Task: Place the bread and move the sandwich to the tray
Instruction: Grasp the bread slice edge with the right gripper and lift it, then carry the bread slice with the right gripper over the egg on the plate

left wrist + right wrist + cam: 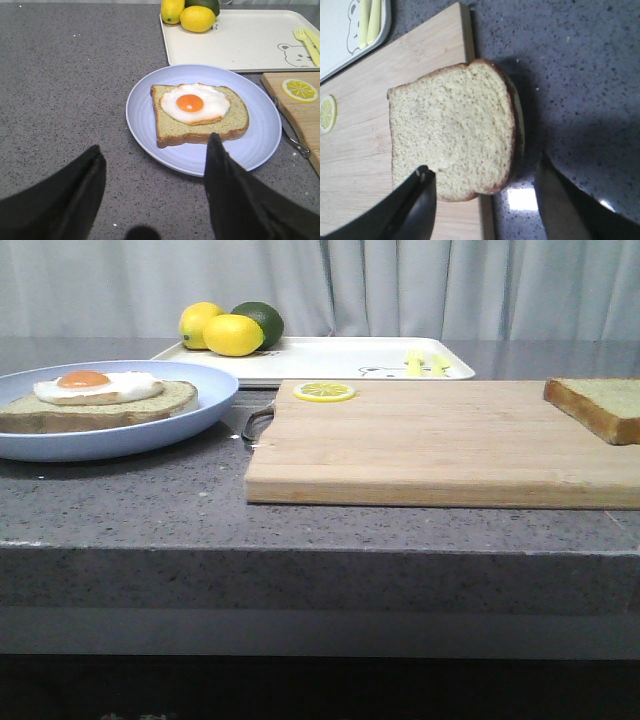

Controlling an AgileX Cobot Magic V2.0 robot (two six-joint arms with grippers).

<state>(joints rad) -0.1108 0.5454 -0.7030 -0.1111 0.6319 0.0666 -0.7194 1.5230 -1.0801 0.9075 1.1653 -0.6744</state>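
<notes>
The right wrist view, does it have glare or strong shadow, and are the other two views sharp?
Right wrist view: a bright glare patch lies on the counter by the bread, which casts a dark shadow over the board's edge; the claw fingers are soft. Left wrist view: egg and plate are sharp, dark fingers blurred. Front view: evenly lit, with the cutting board sharp.
</notes>
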